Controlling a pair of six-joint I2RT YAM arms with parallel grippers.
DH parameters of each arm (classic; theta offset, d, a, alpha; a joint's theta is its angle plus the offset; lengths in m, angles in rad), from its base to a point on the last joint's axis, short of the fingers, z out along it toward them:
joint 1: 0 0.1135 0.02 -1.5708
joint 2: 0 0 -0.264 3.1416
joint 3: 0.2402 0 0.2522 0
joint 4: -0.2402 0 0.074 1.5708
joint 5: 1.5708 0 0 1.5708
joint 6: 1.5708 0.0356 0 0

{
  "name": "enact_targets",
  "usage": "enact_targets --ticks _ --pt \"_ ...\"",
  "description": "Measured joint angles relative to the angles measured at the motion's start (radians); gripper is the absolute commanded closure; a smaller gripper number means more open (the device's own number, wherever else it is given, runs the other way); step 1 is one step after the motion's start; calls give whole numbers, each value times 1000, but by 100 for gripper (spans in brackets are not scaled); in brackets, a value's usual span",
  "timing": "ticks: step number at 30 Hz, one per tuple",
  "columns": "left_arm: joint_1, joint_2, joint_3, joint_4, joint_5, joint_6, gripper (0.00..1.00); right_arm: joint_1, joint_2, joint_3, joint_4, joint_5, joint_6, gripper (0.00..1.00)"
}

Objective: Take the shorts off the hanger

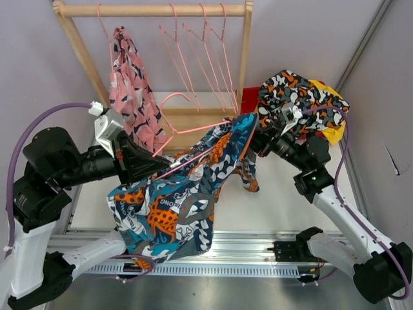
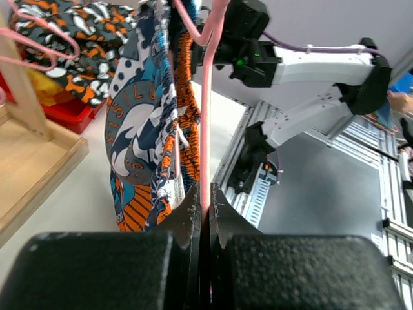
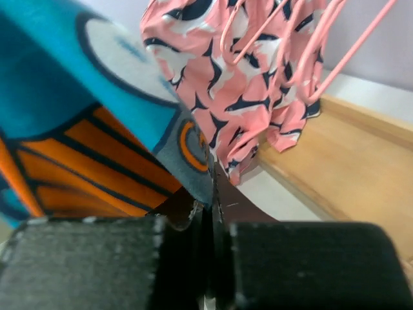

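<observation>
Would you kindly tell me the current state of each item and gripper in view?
patterned shorts: partly on the held hanger, pulled by the right gripper
held hanger: off the wooden rail, clamped
left gripper: shut on the held hanger
right gripper: shut on the patterned shorts
pink shorts: hanging from the rail
camouflage shorts: off hanger, piled
yellow shorts: under the camouflage pair
empty hangers: bare on the rail
</observation>
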Motion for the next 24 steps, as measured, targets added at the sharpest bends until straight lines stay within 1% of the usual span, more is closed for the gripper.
enact_targets --ticks 3,6,8,10,13,16,19,24 --pt "0 1 2 -16 -32 5 100 6 -13 -1 0 14 -9 100" --pt "-1 9 8 -43 -88 24 100 -24 -70 -1 -30 48 -35 100" --pt "-1 14 4 -61 -123 33 100 -95 -115 0 -44 51 -40 100" --pt "-1 15 -16 -68 -143 43 100 -194 -147 0 -45 44 -29 100" --pt "-1 15 -54 -75 -150 48 100 -338 -165 0 -37 5 11 100" --pt "-1 19 -75 -76 -150 53 100 -440 -166 -1 -30 -45 53 100" --pt "-3 20 -97 -76 -147 53 100 -493 -166 -15 -17 -74 81 100" --pt "-21 9 -122 -71 -146 53 100 -545 -138 -30 -17 -100 114 100"
